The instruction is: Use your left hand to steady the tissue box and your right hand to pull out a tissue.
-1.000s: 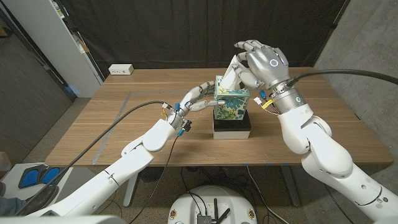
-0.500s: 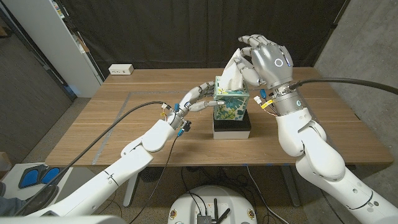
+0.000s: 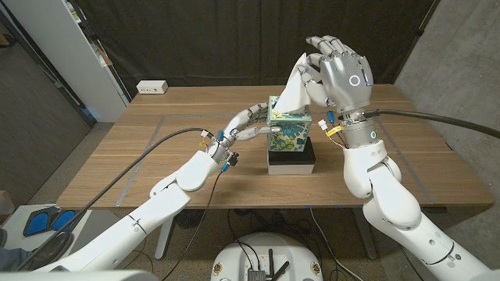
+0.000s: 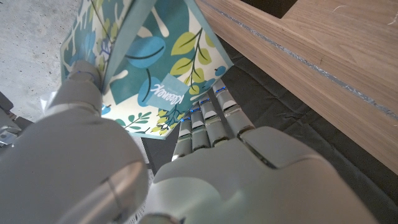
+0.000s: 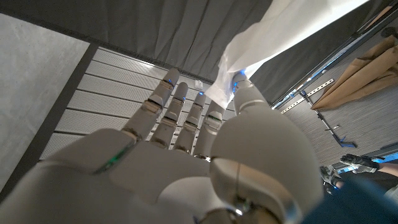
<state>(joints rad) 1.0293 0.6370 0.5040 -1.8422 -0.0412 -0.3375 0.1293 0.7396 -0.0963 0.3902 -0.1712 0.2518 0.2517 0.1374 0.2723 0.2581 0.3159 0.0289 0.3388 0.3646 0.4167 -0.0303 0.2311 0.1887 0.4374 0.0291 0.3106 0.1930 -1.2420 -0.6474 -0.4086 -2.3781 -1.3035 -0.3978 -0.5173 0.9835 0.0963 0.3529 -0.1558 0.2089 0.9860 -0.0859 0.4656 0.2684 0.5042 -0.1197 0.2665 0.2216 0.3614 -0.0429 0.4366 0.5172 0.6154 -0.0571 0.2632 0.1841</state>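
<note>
Tissue box (image 3: 291,129): teal leaf print | white tissue (image 3: 292,88) drawn upward

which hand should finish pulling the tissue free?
Right. The right hand already pinches the tissue above the tissue box, with the tissue's lower end in the slot. The left hand grips the box's side.

The tissue box (image 3: 292,127) is held above a block (image 3: 291,160) mid-table (image 3: 141,148). The left hand's (image 3: 248,123) fingers (image 4: 208,121) lie against the box's left side. Above the box, the tissue (image 3: 294,87) rises to the right hand's (image 3: 337,74) fingertips (image 5: 242,84), pinched there. An outlet box (image 3: 152,87) lies far left of the fingers.
</note>
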